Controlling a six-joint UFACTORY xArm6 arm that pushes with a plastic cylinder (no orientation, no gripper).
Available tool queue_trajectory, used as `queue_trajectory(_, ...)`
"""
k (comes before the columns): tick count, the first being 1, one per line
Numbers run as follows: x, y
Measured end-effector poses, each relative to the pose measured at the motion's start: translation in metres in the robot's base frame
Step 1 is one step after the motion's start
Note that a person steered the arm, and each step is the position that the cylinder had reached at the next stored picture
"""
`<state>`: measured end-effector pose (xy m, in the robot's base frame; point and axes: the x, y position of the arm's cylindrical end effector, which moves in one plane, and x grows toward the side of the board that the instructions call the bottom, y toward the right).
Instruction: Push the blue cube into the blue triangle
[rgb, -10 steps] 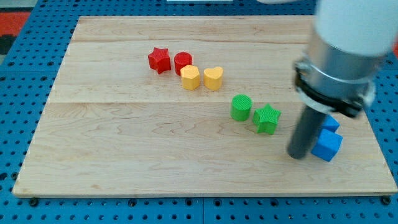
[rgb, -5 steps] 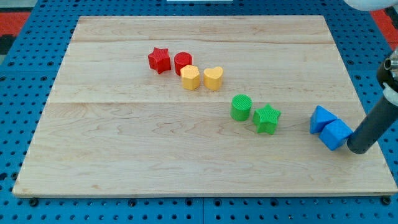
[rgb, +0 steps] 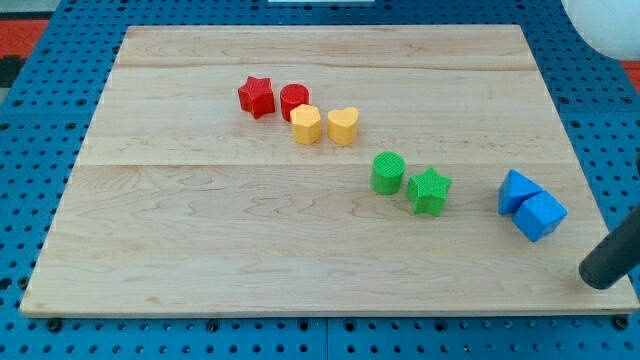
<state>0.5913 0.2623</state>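
Note:
The blue cube (rgb: 540, 217) sits near the board's right edge, touching the blue triangle (rgb: 517, 190) just up and to its left. My tip (rgb: 600, 279) is at the view's lower right, below and to the right of the cube, a short gap away from it.
A red star (rgb: 257, 96), a red cylinder (rgb: 294, 100), a yellow hexagonal block (rgb: 306, 125) and a yellow heart (rgb: 343, 126) cluster at the upper middle. A green cylinder (rgb: 388, 172) and a green star (rgb: 429, 191) lie left of the blue blocks. The wooden board's (rgb: 200, 240) right edge is near my tip.
My tip moved from the cube's left side round to its right, then down and right away from it. The cube shifted slightly right and stays against the triangle.

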Motion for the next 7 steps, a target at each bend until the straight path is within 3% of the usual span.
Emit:
queue_trajectory(1, 0.0, 0.0)
queue_trajectory(2, 0.001, -0.046)
queue_trajectory(3, 0.001, -0.054)
queue_trajectory(7, -0.005, -0.032)
